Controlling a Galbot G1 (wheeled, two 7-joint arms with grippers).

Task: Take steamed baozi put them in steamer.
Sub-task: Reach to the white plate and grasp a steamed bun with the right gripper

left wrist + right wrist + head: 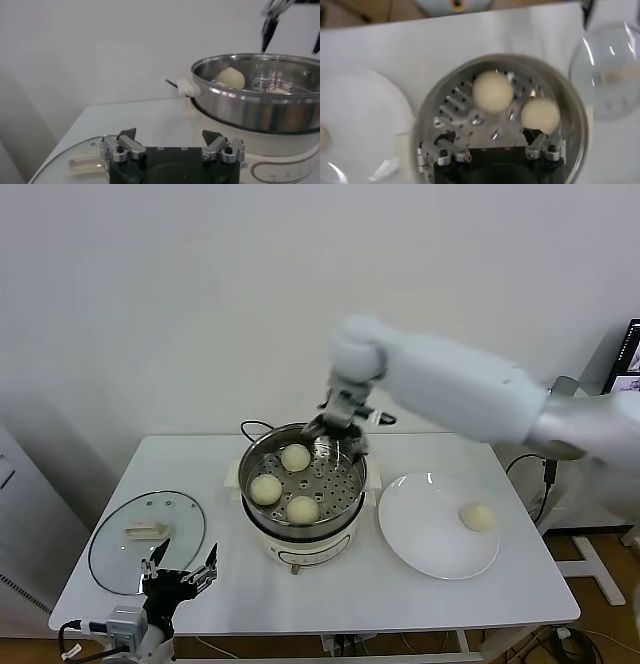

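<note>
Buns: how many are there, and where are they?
4. Three lie in the steamer: one at the back, one on its left side, one at the front. The fourth is on the plate.

No text, label, brand, number or sign is legible on anything here.

A white worktop [400, 594] is seen carrying three things. The steamer [302, 524] is set near the middle on its cream-white base, a black cord [250, 426] trailing behind it. A round white plate [425, 534] is placed just beside it toward the robot's right. A flat glass lid [147, 541] is laid near the front corner on the robot's left.
</note>
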